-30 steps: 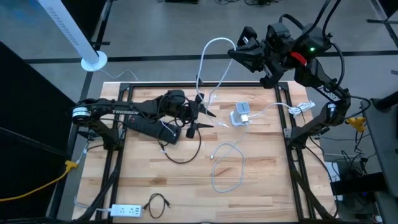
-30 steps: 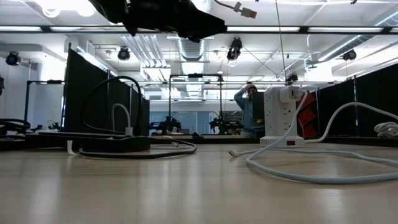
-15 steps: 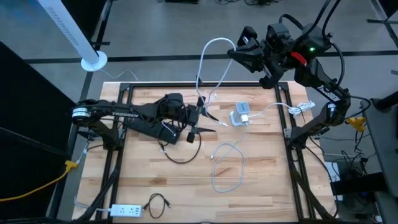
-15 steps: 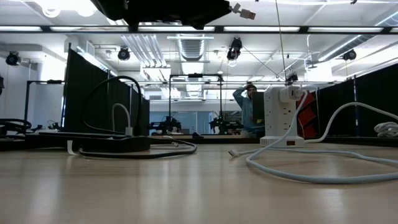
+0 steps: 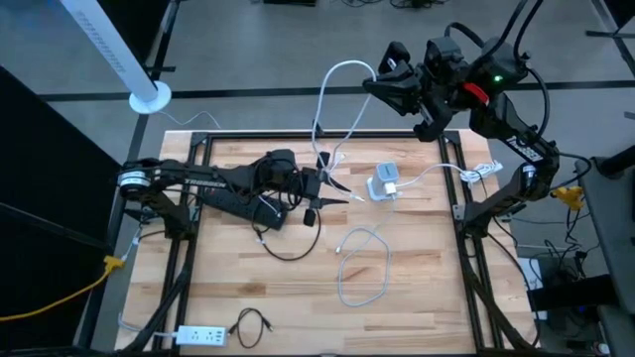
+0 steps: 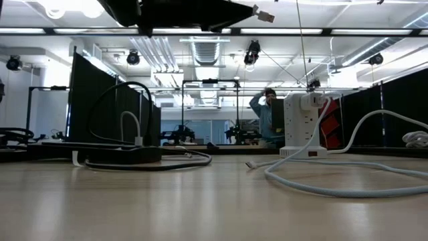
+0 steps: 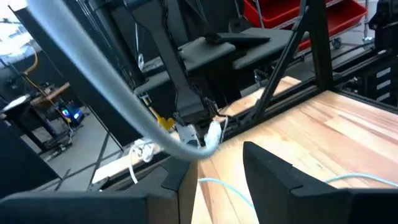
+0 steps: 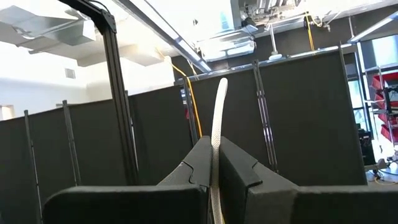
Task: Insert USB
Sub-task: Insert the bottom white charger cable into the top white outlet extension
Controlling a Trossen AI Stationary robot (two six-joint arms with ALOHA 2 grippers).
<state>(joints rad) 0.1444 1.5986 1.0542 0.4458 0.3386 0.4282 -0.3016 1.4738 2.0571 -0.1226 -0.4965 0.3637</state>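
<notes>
- The wooden table carries a loose white cable loop near centre; seen from table height its far end runs out of frame.
- The black power strip lies at nine o'clock, partly hidden under the left arm.
- The white charger block sits at one o'clock of centre.
- The right gripper, raised beyond the table's twelve o'clock edge, is clamped on the white USB cable.
- The left gripper hovers just left of the block with the cable across its fingers; whether they pinch it is unclear.
- The cable's plug tip hangs tiny, barely legible.
</notes>
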